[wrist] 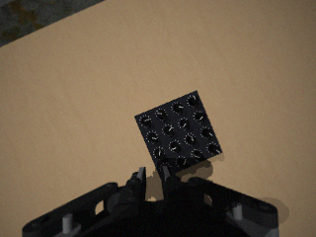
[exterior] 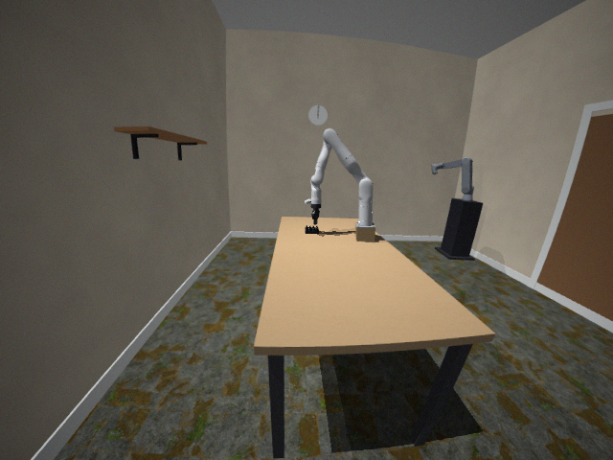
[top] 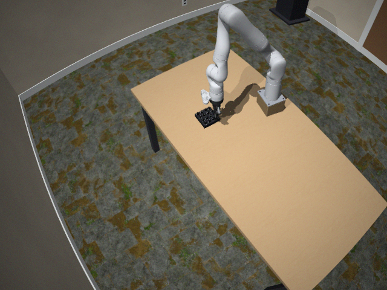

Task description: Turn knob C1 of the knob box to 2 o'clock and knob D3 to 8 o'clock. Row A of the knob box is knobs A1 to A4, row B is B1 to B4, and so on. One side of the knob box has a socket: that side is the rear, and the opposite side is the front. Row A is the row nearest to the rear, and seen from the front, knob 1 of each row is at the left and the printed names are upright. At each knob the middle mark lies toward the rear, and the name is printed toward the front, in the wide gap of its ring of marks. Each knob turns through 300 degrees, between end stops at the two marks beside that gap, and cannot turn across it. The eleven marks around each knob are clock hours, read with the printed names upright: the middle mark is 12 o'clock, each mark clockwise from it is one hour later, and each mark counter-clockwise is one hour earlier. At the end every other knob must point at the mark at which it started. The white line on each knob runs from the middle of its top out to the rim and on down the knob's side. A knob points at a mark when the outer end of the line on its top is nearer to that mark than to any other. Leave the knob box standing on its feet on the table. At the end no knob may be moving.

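Observation:
The black knob box [top: 208,117] stands on the table near its far left edge. It also shows in the exterior view [exterior: 310,229] and, turned at an angle, in the wrist view [wrist: 179,132]. Its sixteen knobs carry white lines, but the names are too small to read. My gripper [top: 217,111] points straight down a little above the box's corner nearest the arm's base. In the wrist view the fingertips stand close together with a narrow gap. Only table shows between them, just off the box's near corner.
The arm's base block [top: 271,104] stands on the table to the right of the box. The table's left edge [top: 162,124] runs to the left of the box. A second arm on a black pedestal [exterior: 460,218] stands by the far wall, off the table.

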Available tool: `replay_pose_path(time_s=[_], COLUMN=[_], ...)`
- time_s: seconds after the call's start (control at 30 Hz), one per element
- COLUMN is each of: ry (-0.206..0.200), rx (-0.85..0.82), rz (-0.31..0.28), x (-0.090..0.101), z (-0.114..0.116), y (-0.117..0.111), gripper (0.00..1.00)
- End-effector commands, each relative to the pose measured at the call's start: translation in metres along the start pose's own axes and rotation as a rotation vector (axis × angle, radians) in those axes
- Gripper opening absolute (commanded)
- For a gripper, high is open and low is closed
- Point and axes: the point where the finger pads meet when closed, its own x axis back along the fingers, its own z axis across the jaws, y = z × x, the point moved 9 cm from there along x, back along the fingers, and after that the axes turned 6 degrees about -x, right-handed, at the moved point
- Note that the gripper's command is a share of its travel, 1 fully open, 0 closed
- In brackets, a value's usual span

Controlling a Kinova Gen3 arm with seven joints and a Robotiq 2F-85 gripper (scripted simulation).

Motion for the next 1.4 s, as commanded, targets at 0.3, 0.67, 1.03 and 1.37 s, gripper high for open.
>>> replay_pose_path(time_s=[0.3, 0.67, 1.03, 1.37], ry=[0.001, 0.008, 0.009, 0.009], rx=[0.392, 0.561, 0.572, 0.572], rz=[0.020, 0.032, 0.033, 0.033], x=[0.0075, 0.0103, 0.0105, 0.0105], z=[0.0064, 0.0070, 0.0070, 0.0070], y=[-0.0065, -0.0092, -0.0094, -0.0094], gripper=[0.19, 0.19, 0.19, 0.19])
